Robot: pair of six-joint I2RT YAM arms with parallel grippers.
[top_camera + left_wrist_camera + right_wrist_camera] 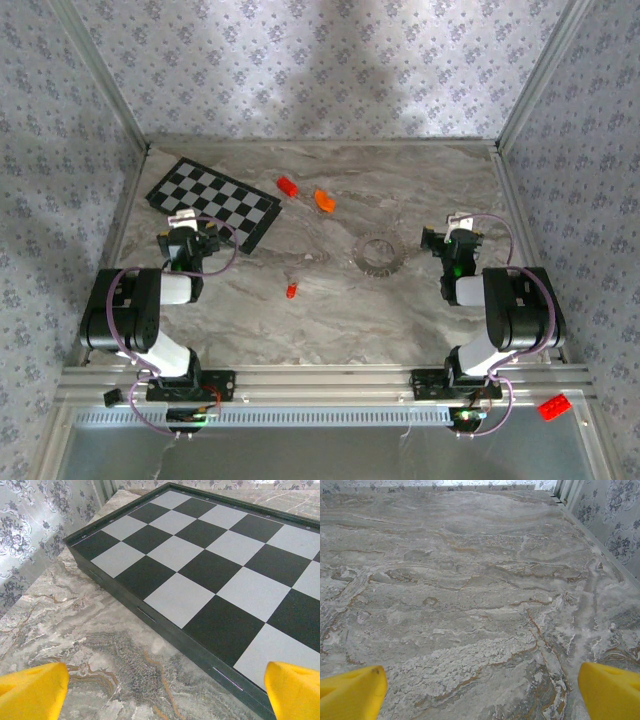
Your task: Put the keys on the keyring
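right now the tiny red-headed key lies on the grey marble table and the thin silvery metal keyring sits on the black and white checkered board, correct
No: the thin silvery metal keyring lies on the grey marble table, right of the black and white checkered board and apart from it, as the top external view shows. The tiny red-headed key is on the table.
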